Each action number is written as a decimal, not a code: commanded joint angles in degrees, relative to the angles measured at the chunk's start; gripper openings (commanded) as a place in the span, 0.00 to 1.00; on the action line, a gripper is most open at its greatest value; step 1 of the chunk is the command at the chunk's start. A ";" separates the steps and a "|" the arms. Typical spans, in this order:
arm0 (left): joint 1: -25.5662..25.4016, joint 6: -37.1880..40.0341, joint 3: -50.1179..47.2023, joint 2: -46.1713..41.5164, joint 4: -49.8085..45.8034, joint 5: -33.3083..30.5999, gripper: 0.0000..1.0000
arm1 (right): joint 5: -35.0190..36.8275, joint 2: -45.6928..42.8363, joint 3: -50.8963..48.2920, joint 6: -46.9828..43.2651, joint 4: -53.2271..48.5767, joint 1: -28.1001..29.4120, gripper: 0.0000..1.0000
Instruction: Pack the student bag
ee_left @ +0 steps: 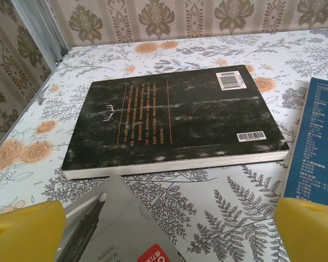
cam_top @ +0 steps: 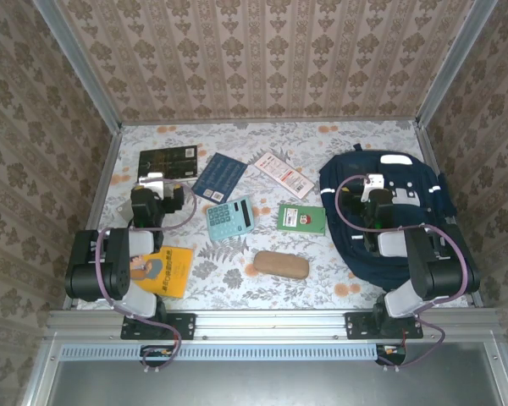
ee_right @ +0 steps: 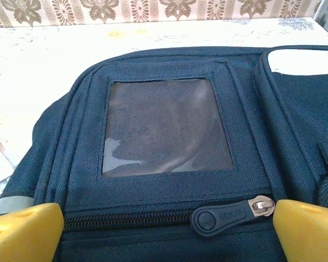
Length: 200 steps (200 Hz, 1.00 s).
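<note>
At the bottom of the right wrist view the right gripper (ee_right: 167, 226) stands wide apart and empty, with the zipper pull (ee_right: 232, 214) between its fingers, nearer the right one. It should probably centre on the pull, pinch it squarely, then draw it along the zip. The student bag (cam_top: 343, 173) lies at centre right of the top view. The left gripper (ee_left: 167, 229), also apart and empty, hovers before the black book (ee_left: 175, 120).

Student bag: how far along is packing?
Done: nothing; the student bag looks zipped shut. In hand: nothing; left gripper open by the black book, right gripper open at the zipper pull. Left: unzip, load the blue book, calculator, brown case, yellow book.
</note>
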 commanded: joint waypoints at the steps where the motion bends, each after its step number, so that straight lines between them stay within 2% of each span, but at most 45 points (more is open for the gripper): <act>1: 0.05 1.34 -0.56 0.54 -0.35 1.28 1.00 | -0.94 -0.09 0.87 0.04 1.82 -0.22 1.00; 169: 0.25 1.17 -0.47 0.53 -0.52 1.56 1.00 | -0.94 -0.06 0.88 0.07 1.87 -0.23 1.00; 200: 1.30 0.50 -0.30 0.32 -1.29 3.53 1.00 | -0.94 -0.07 0.88 0.09 1.89 -0.25 1.00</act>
